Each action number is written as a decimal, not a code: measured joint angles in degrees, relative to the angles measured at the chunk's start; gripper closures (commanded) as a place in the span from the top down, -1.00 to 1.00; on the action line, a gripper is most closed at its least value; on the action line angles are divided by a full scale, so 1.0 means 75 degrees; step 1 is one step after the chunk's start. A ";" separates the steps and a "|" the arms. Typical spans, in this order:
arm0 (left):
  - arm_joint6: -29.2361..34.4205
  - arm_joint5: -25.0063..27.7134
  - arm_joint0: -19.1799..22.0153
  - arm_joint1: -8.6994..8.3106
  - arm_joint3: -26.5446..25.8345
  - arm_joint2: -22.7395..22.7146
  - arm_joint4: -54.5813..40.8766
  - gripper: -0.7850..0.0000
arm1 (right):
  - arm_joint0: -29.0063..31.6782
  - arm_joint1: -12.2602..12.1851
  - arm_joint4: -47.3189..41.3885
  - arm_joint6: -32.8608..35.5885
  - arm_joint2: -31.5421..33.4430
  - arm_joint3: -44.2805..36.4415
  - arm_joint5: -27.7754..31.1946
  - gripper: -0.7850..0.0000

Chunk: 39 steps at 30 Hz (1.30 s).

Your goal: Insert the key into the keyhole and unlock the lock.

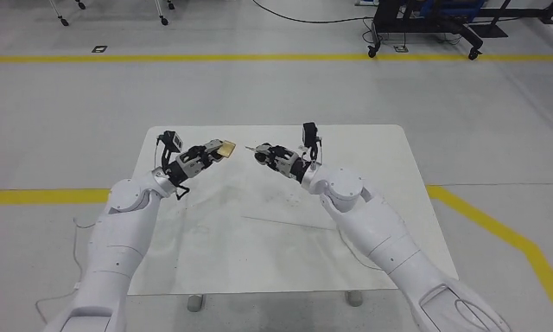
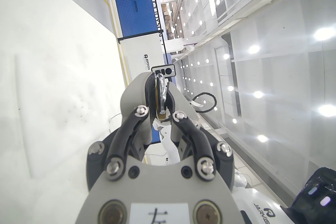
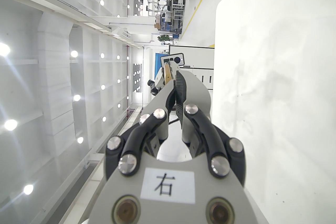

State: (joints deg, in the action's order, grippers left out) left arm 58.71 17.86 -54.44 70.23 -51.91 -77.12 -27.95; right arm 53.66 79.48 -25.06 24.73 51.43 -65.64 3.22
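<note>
L fingers (image 2: 134, 96): brass padlock (image 2: 160, 95); R fingers (image 3: 194, 88): slim key (image 1: 251, 148).

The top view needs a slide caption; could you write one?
Left tool holds the lock, right tool the key, not yet inserted.

L gripper (image 1: 213, 150): angled inward, fingers (image 2: 134, 93) closed | R gripper (image 1: 262, 153): angled inward, fingers (image 3: 197, 93) closed | tips facing, near, apart

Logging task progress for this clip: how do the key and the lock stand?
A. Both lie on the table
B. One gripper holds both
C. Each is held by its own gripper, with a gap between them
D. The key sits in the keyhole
C: the left gripper is shut on the lock and the right gripper on the key; the top view shows a gap between them.
</note>
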 measured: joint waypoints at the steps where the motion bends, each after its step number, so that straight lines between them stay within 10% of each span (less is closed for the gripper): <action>1: -0.0021 -0.0050 0.0003 0.0002 0.0000 0.0011 -0.0028 -1.00 | -0.0002 0.0035 0.0000 -0.0055 -0.0056 0.0034 0.0110 -1.00; 39: 0.0064 -0.0376 0.0088 -0.0010 0.0095 0.0228 -0.0365 -1.00 | 0.0098 0.0336 0.0456 0.0282 -0.0041 0.0181 0.0484 -1.00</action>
State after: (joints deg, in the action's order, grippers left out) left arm 59.19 15.04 -53.78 70.16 -51.20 -75.40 -30.69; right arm 54.40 82.01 -21.64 26.85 51.12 -64.28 6.85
